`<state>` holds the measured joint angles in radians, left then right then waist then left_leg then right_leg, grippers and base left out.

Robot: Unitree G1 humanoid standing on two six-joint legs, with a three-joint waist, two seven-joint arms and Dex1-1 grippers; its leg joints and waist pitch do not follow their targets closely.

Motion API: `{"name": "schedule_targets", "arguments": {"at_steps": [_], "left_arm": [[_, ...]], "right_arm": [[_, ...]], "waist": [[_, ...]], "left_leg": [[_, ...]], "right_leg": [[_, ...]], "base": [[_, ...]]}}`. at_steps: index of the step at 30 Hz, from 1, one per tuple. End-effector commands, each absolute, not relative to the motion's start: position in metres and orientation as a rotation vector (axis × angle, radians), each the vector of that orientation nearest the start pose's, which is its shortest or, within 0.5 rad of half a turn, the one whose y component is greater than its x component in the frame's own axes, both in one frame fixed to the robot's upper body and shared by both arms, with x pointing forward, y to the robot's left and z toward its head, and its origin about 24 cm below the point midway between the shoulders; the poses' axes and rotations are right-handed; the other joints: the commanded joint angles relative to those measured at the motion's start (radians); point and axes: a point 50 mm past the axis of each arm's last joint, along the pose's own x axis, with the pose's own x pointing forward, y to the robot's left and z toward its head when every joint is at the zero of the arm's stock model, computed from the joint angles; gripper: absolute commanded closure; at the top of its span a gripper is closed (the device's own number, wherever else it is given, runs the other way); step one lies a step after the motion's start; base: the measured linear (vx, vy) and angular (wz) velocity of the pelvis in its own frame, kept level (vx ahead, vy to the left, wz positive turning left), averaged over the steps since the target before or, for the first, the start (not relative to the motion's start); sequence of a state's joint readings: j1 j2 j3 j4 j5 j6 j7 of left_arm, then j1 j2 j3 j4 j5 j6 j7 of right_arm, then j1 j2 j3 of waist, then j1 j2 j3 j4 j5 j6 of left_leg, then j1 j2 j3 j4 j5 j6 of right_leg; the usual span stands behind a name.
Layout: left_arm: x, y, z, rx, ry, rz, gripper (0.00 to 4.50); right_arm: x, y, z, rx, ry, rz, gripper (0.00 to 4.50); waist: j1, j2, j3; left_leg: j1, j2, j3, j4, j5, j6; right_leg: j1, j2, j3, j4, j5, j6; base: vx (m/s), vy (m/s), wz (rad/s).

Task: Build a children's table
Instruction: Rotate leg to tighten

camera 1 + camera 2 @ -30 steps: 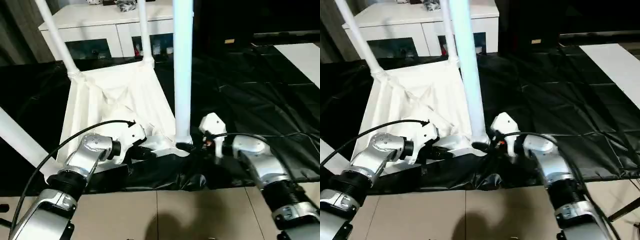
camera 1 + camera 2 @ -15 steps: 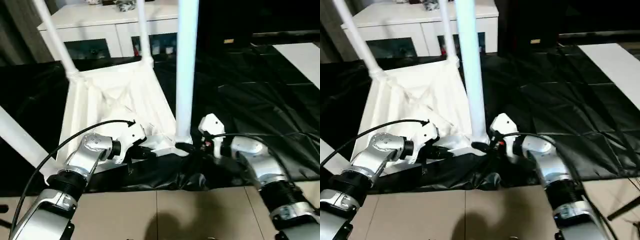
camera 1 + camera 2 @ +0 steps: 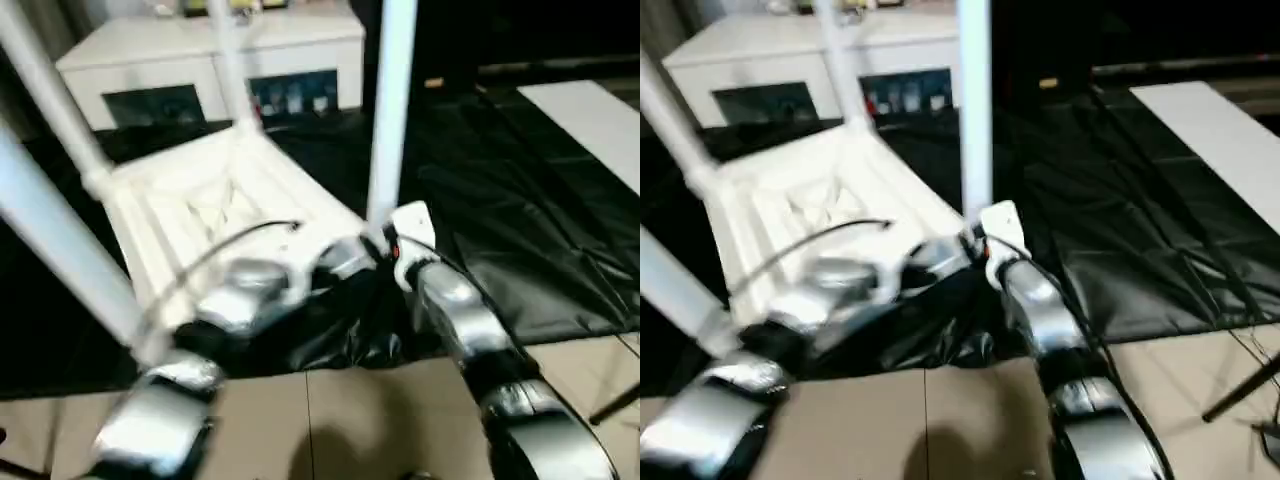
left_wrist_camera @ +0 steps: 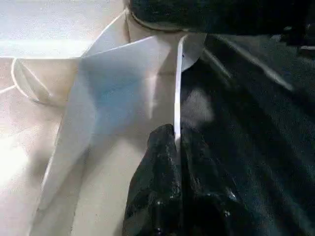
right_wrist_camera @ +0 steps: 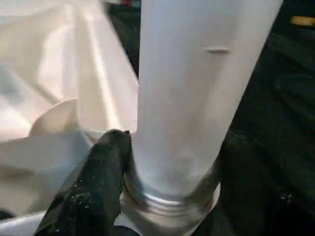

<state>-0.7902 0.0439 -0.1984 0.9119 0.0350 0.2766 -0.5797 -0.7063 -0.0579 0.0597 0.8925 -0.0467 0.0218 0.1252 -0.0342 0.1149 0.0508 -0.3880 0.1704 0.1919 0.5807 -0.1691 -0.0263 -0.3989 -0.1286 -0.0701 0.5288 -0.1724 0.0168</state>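
The white tabletop (image 3: 200,195) lies upside down on a black sheet, ribbed side up, with legs standing in its corner sockets. One long white leg (image 3: 392,110) rises from the near right corner. My right gripper (image 3: 378,248) grips around that leg's base (image 5: 187,113), and one black finger (image 5: 101,182) presses against the tube just above the socket collar. My left gripper (image 4: 176,141) is shut on the tabletop's thin white rim (image 4: 177,88) close to the same corner. Other legs (image 3: 228,60) stand at the far and left corners.
A white cabinet (image 3: 200,60) with dark glass doors stands behind the tabletop. The black sheet (image 3: 520,220) spreads to the right, with a white board (image 3: 590,110) at its far right. Beige floor tiles (image 3: 350,420) lie nearest me.
The whole picture has shifted and blurred, so the camera has moved. Both grippers keep the same hold at the near right corner. My right forearm now reaches the leg more from below.
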Motion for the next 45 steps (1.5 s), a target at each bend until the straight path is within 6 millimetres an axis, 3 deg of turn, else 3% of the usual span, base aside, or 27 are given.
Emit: {"name": "schedule_targets", "arguments": {"at_steps": [1, 2, 3, 4, 8, 9, 11, 14, 15, 17, 18, 19, 22, 23, 24, 28, 30, 32, 35, 37, 38, 39, 41, 42, 45], "left_arm": [[0.361, 0.061, 0.049, 0.200, 0.438, -0.713, 4.50], [0.362, 0.060, 0.049, 0.209, 0.436, -0.711, 4.50], [0.362, 0.059, 0.048, 0.221, 0.438, -0.700, 4.50], [0.362, 0.060, 0.048, 0.226, 0.442, -0.700, 4.50], [0.362, 0.074, 0.045, 0.257, 0.452, -0.706, 4.50], [0.362, 0.077, 0.044, 0.260, 0.450, -0.715, 4.50], [0.360, 0.085, 0.043, 0.275, 0.451, -0.752, 4.50], [0.357, 0.092, 0.042, 0.291, 0.444, -0.803, 4.50], [0.354, 0.096, 0.041, 0.293, 0.452, -0.836, 4.50], [0.346, 0.104, 0.040, 0.295, 0.457, -0.950, 4.50], [0.344, 0.108, 0.040, 0.306, 0.454, -0.990, 4.50], [0.342, 0.110, 0.040, 0.317, 0.450, -1.021, 4.50], [0.326, 0.120, 0.043, 0.318, 0.467, -1.218, 4.50], [0.322, 0.123, 0.044, 0.322, 0.468, -1.265, 4.50], [0.319, 0.125, 0.045, 0.325, 0.470, -1.297, 4.50], [0.310, 0.132, 0.053, 0.292, 0.476, -1.396, 4.50], [0.307, 0.134, 0.055, 0.292, 0.479, -1.428, 4.50], [0.306, 0.135, 0.055, 0.299, 0.482, -1.430, 4.50], [0.307, 0.135, 0.055, 0.307, 0.482, -1.421, 4.50], [0.307, 0.136, 0.055, 0.309, 0.481, -1.418, 4.50], [0.307, 0.136, 0.055, 0.309, 0.479, -1.412, 4.50], [0.307, 0.136, 0.056, 0.308, 0.479, -1.409, 4.50], [0.307, 0.137, 0.056, 0.309, 0.480, -1.402, 4.50], [0.307, 0.137, 0.056, 0.310, 0.480, -1.400, 4.50], [0.306, 0.138, 0.056, 0.308, 0.480, -1.393, 4.50]], "right_arm": [[0.351, -0.083, 0.019, -0.196, 0.337, 0.375, 1.59], [0.351, -0.079, 0.020, -0.183, 0.337, 0.397, 1.38], [0.352, -0.071, 0.026, -0.152, 0.299, 0.435, 1.24], [0.352, -0.069, 0.028, -0.145, 0.284, 0.453, 1.24], [0.354, -0.075, 0.033, -0.151, 0.236, 0.443, 0.98], [0.355, -0.079, 0.035, -0.153, 0.231, 0.444, 0.88], [0.356, -0.088, 0.038, -0.150, 0.221, 0.489, 0.82], [0.354, -0.098, 0.041, -0.165, 0.209, 0.545, 0.82], [0.352, -0.104, 0.042, -0.184, 0.208, 0.585, 0.82], [0.345, -0.123, 0.045, -0.235, 0.190, 0.694, 0.82], [0.342, -0.129, 0.046, -0.252, 0.185, 0.734, 0.82], [0.340, -0.133, 0.047, -0.264, 0.182, 0.765, 0.82], [0.325, -0.148, 0.053, -0.272, 0.178, 0.933, 0.82], [0.321, -0.150, 0.054, -0.271, 0.184, 0.978, 0.82], [0.318, -0.151, 0.055, -0.270, 0.188, 1.009, 0.82], [0.306, -0.152, 0.057, -0.251, 0.227, 1.150, 0.82], [0.302, -0.149, 0.057, -0.239, 0.243, 1.214, 0.82], [0.301, -0.146, 0.057, -0.235, 0.250, 1.249, 0.82], [0.301, -0.143, 0.055, -0.259, 0.268, 1.267, 0.82], [0.302, -0.143, 0.055, -0.266, 0.272, 1.267, 0.82], [0.303, -0.144, 0.054, -0.276, 0.279, 1.263, 1.09], [0.303, -0.144, 0.055, -0.281, 0.284, 1.264, 1.16], [0.305, -0.145, 0.055, -0.293, 0.292, 1.263, 1.21], [0.305, -0.145, 0.055, -0.294, 0.294, 1.263, 1.47], [0.308, -0.144, 0.058, -0.281, 0.283, 1.256, 1.63]], "waist": [[-0.010, -0.012, -0.047], [-0.011, -0.013, -0.047], [-0.011, -0.020, -0.048], [-0.010, -0.020, -0.049], [-0.027, -0.020, -0.052], [-0.032, -0.018, -0.052], [-0.033, -0.027, -0.053], [-0.026, -0.028, -0.054], [-0.022, -0.026, -0.055], [-0.006, -0.029, -0.057], [0.000, -0.025, -0.058], [0.007, -0.027, -0.059], [0.033, -0.024, -0.063], [0.038, -0.020, -0.066], [0.045, -0.022, -0.068], [0.073, -0.022, -0.071], [0.088, -0.019, -0.081], [0.094, -0.017, -0.084], [0.104, -0.022, -0.090], [0.106, -0.024, -0.092], [0.108, -0.030, -0.084], [0.108, -0.031, -0.080], [0.109, -0.029, -0.073], [0.107, -0.032, -0.073], [0.104, -0.034, -0.072]], "left_leg": [[0.050, 0.032, -0.038, -0.098, -0.711, -0.020], [0.051, 0.032, -0.036, -0.097, -0.704, -0.014], [0.044, 0.030, -0.035, -0.096, -0.675, -0.002], [0.043, 0.029, -0.034, -0.095, -0.664, 0.003], [0.014, 0.032, -0.046, -0.102, -0.623, 0.014], [0.016, 0.033, -0.047, -0.103, -0.633, 0.010], [0.025, 0.030, -0.040, -0.096, -0.634, 0.021], [0.023, 0.030, -0.035, -0.090, -0.581, 0.042], [0.024, 0.030, -0.032, -0.088, -0.554, 0.048], [0.017, 0.035, -0.029, -0.089, -0.505, 0.066], [0.020, 0.036, -0.029, -0.088, -0.500, 0.068], [0.023, 0.038, -0.024, -0.086, -0.485, 0.069], [0.017, 0.047, -0.020, -0.088, -0.421, 0.082], [0.026, 0.048, -0.014, -0.083, -0.400, 0.082], [0.030, 0.049, -0.013, -0.083, -0.389, 0.083], [0.037, 0.054, 0.001, -0.074, -0.332, 0.094], [0.031, 0.055, -0.001, -0.066, -0.232, 0.107], [0.027, 0.054, -0.001, -0.060, -0.179, 0.125], [0.019, 0.050, -0.003, -0.046, -0.090, 0.155], [0.016, 0.049, -0.003, -0.041, -0.073, 0.164], [0.011, 0.049, 0.000, -0.045, -0.120, 0.158], [0.011, 0.050, -0.001, -0.048, -0.152, 0.148], [0.018, 0.053, -0.002, -0.058, -0.254, 0.092], [0.018, 0.053, -0.003, -0.059, -0.265, 0.082], [0.018, 0.053, -0.005, -0.064, -0.286, 0.054]], "right_leg": [[0.013, -0.010, -0.017, -0.083, -0.542, -0.103], [0.012, -0.010, -0.016, -0.085, -0.535, -0.106], [0.018, -0.014, -0.014, -0.086, -0.530, -0.109], [0.017, -0.016, -0.012, -0.085, -0.535, -0.111], [0.039, -0.021, -0.013, -0.069, -0.512, -0.113], [0.034, -0.020, -0.011, -0.067, -0.477, -0.134], [0.027, -0.020, -0.008, -0.072, -0.461, -0.160], [0.029, -0.026, -0.002, -0.070, -0.453, -0.177], [0.026, -0.026, 0.002, -0.068, -0.442, -0.187], [0.035, -0.026, 0.006, -0.062, -0.409, -0.196], [0.034, -0.025, 0.008, -0.060, -0.399, -0.201], [0.030, -0.023, 0.012, -0.058, -0.371, -0.215], [0.040, -0.021, 0.017, -0.040, -0.301, -0.237], [0.031, -0.017, 0.019, -0.036, -0.259, -0.256], [0.035, -0.016, 0.018, -0.034, -0.235, -0.262], [0.023, -0.013, 0.029, -0.019, -0.191, -0.281], [0.029, -0.013, 0.029, 0.000, -0.096, -0.289], [0.030, -0.012, 0.027, 0.008, -0.038, -0.294], [0.034, -0.013, 0.023, 0.022, 0.047, -0.302], [0.032, -0.014, 0.023, 0.024, 0.052, -0.299], [0.030, -0.016, 0.024, 0.016, -0.032, -0.288], [0.029, -0.018, 0.024, 0.013, -0.080, -0.281], [0.025, -0.019, 0.027, -0.001, -0.235, -0.246], [0.025, -0.019, 0.028, -0.003, -0.253, -0.238], [0.025, -0.017, 0.029, -0.005, -0.274, -0.220]], "base": [[0.000, 0.000, 0.00], [0.000, 0.000, 0.00], [0.000, 0.000, 0.00], [0.000, 0.000, 0.00], [0.000, 0.000, 0.00], [0.000, 0.000, 0.00], [0.000, 0.000, 0.00], [0.000, 0.000, 0.00], [0.000, 0.000, 0.00], [0.000, 0.000, 0.00], [0.000, 0.000, 0.00], [0.000, 0.000, 0.00], [0.017, -0.005, 0.02], [0.051, -0.016, 0.05], [0.000, 0.000, 0.00], [0.064, -0.017, 0.15], [0.067, -0.015, 0.13], [0.065, -0.002, 0.05], [0.018, 0.003, 0.01], [0.000, 0.000, 0.00], [0.000, 0.000, 0.00], [0.000, 0.000, 0.00], [0.000, 0.000, 0.00], [0.000, 0.000, 0.00], [0.000, 0.000, 0.00]]}}
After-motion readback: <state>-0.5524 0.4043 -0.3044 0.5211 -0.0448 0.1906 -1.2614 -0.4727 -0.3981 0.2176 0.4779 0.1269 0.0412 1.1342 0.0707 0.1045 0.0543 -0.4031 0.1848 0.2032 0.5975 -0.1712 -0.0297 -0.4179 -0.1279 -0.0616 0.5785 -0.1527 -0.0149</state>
